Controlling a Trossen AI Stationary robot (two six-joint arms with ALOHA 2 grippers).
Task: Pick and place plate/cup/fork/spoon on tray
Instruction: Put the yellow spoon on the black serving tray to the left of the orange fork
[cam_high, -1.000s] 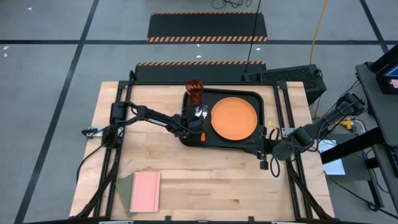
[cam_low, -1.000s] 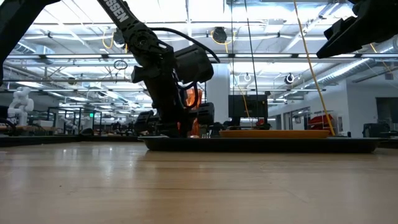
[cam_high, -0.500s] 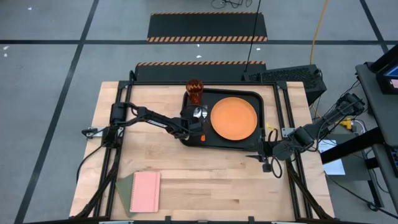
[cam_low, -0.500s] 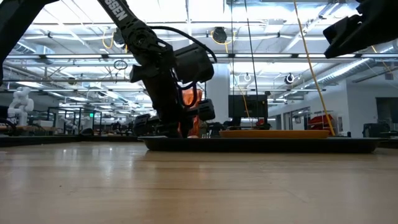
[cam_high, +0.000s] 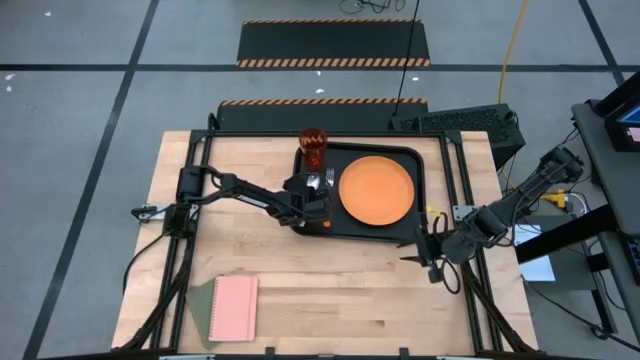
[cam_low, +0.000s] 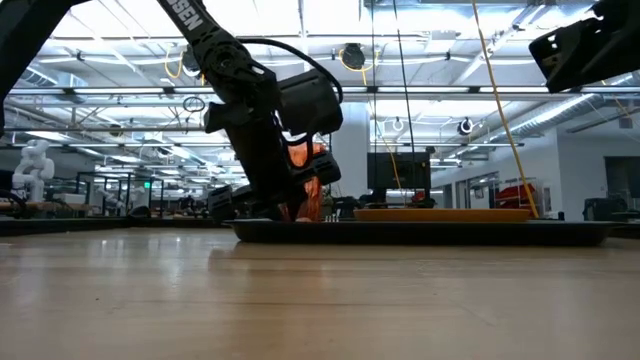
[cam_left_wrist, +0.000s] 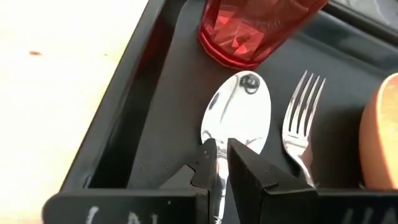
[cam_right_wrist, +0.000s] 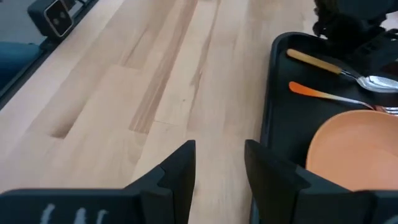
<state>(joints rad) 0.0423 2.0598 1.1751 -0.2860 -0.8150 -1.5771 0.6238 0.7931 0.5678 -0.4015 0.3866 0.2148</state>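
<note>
- Tray edges matter most to me: the black rim runs close along the table's far edge, and the tray sits toward one o'clock from the table's middle in the high view.
- I see the left gripper low over the tray's near-left part, its fingers drawn narrow around the spoon's neck, just below the shiny bowl.
- I find the spoon lying flat on the tray floor, bowl pointing at the cup; the fork lies just beside it, on the plate's side, tines pointing the same way.
- I see the cup standing upright at the tray's far-left corner, at twelve o'clock from the left gripper, very near the spoon's bowl; whether they touch I cannot tell.
- I see the orange plate filling the tray's middle, at three o'clock from the left gripper, its rim close to the fork.
- I have the right gripper hanging off the tray's near-right corner, fingers partly open and empty, over bare wood.
- Open room: the whole near half of the light wooden table at six o'clock is free, save a pink notebook at seven o'clock near the front-left corner.
- Beyond the table, from the low view, I make out a large hall with ceiling lights and equipment far behind.
- I note a yellow cable hanging at the far right.
</note>
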